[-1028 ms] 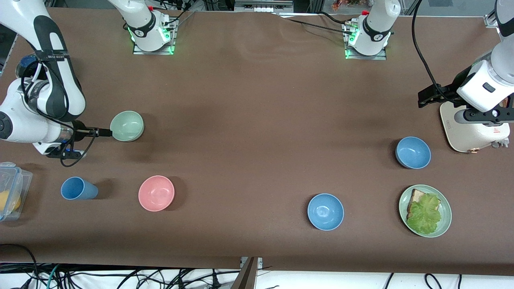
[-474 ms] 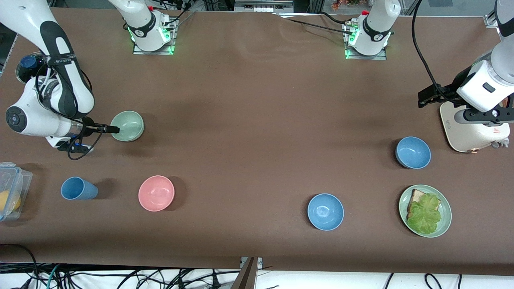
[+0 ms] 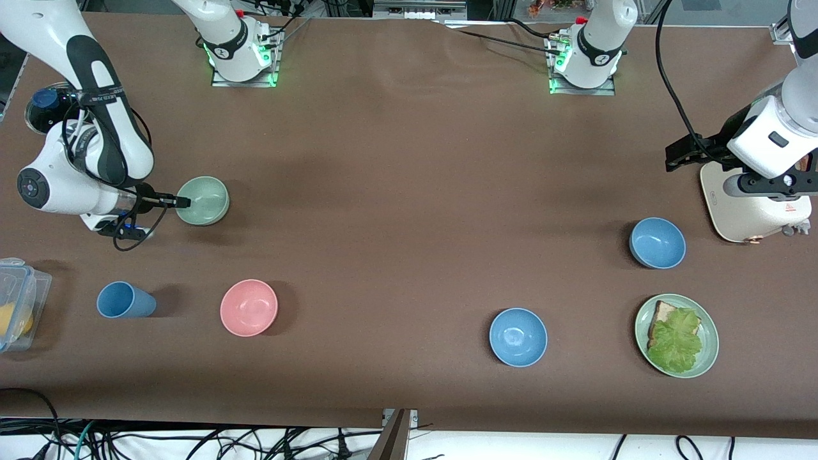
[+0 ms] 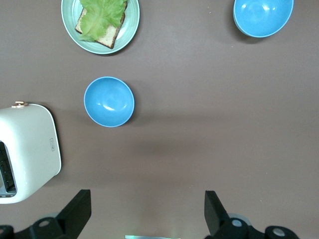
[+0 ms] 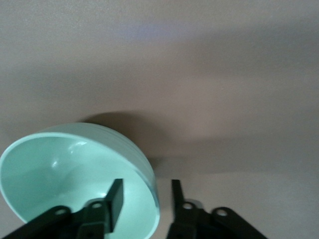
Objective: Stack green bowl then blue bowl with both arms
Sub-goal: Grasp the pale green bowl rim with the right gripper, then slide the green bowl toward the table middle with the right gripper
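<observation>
The green bowl (image 3: 206, 199) stands toward the right arm's end of the table; it also shows in the right wrist view (image 5: 60, 169). My right gripper (image 3: 182, 202) (image 5: 147, 191) is open at the bowl's rim, one finger inside the bowl and one outside, with a gap on each side of the rim. One blue bowl (image 3: 657, 243) (image 4: 108, 101) stands near the toaster; a second blue bowl (image 3: 517, 337) (image 4: 262, 15) stands nearer the front camera. My left gripper (image 3: 679, 156) (image 4: 147, 214) is open and empty, and waits high over the table beside the toaster.
A white toaster (image 3: 754, 204) (image 4: 27, 149) stands at the left arm's end. A pale-green plate (image 3: 642, 319) (image 4: 67, 25) holds toast and lettuce. A pink bowl (image 3: 248, 307), a blue cup (image 3: 121, 300) and a clear container (image 3: 19, 306) stand nearer the front camera than the green bowl.
My right gripper has moved in toward the green bowl, so its fingers now straddle the rim. The left arm and the bowls have not moved.
</observation>
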Available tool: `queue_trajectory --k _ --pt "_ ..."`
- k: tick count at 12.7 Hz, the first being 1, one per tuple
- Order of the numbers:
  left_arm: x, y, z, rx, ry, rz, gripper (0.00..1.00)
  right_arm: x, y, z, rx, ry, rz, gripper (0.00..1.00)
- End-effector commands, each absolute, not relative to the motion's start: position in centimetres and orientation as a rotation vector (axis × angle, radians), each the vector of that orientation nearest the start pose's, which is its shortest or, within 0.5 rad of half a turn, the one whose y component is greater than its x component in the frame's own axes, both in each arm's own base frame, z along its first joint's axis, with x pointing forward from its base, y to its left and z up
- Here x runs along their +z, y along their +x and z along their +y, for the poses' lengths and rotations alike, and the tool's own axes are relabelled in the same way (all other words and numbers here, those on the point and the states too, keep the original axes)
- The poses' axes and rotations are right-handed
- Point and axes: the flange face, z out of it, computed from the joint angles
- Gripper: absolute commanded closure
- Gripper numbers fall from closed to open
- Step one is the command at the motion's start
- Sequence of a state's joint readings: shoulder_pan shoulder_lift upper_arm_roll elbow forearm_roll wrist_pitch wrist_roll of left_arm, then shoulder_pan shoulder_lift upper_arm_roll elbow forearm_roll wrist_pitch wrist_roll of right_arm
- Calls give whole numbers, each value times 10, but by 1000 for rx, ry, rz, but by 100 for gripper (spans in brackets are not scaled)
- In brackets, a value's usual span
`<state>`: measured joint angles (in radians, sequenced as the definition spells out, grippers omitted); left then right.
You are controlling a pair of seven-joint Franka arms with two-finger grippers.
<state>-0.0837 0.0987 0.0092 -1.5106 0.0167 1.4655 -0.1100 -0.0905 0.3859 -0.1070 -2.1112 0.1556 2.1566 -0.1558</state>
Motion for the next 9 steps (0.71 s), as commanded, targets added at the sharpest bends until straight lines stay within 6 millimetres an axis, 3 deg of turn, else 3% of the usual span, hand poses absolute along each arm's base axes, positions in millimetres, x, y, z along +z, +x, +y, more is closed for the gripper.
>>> queue_trajectory --k 1,5,7,9 --pt "596 568 -40 231 -3126 -66 0 205 525 -102 469 -2932 249 100" --pt "595 568 -40 235 -3125 -67 0 215 531 -102 440 -2937 246 100" --pt "595 568 -40 235 -3125 -67 0 237 542 -98 421 -2934 238 100" --pt "595 568 -40 235 -3125 -67 0 271 557 -83 423 -2923 188 100"
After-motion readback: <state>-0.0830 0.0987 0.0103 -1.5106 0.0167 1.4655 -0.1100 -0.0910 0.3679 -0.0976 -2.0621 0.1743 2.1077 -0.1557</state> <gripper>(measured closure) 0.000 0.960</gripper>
